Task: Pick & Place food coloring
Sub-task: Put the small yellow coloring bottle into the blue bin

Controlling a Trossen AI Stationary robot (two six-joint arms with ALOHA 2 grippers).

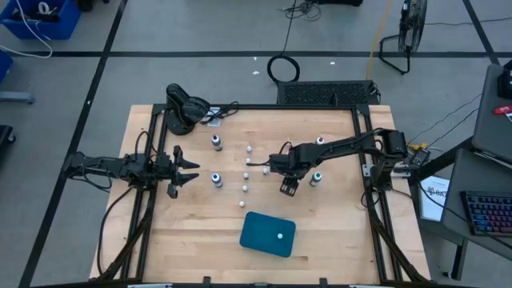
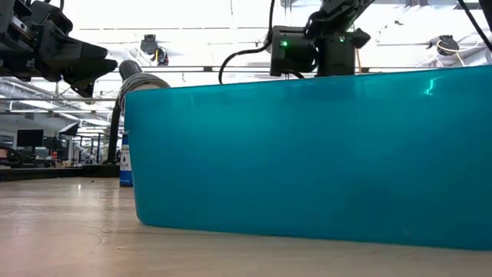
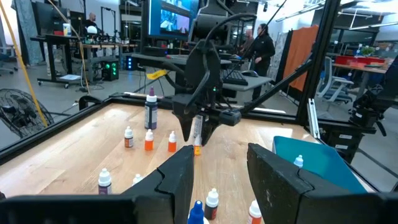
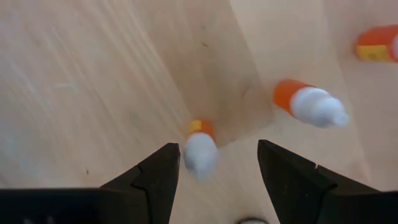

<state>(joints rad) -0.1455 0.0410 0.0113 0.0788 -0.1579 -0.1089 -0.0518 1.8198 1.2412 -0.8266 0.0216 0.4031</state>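
Several tiny white-capped food coloring bottles (image 1: 246,176) stand upright on the wooden table, mid-table. Larger blue ones (image 1: 216,178) and a green one (image 1: 317,178) stand among them. One tiny bottle (image 1: 280,236) sits on the teal tray (image 1: 258,232). My right gripper (image 1: 289,187) points down, open. An orange-bodied bottle (image 4: 200,149) stands below it between the fingers (image 4: 158,174), nearer one of them, with a gap showing on both sides. The left wrist view shows the same gripper (image 3: 198,134) over that bottle (image 3: 198,149). My left gripper (image 1: 188,170) hovers open at the table's left.
The teal tray (image 2: 307,154) lies near the table's near edge and fills the low view, with a blue bottle (image 2: 125,161) beside it. Two more orange bottles (image 4: 309,102) stand close to my right gripper. A dark frame rims the table (image 1: 240,106). People stand in the room beyond.
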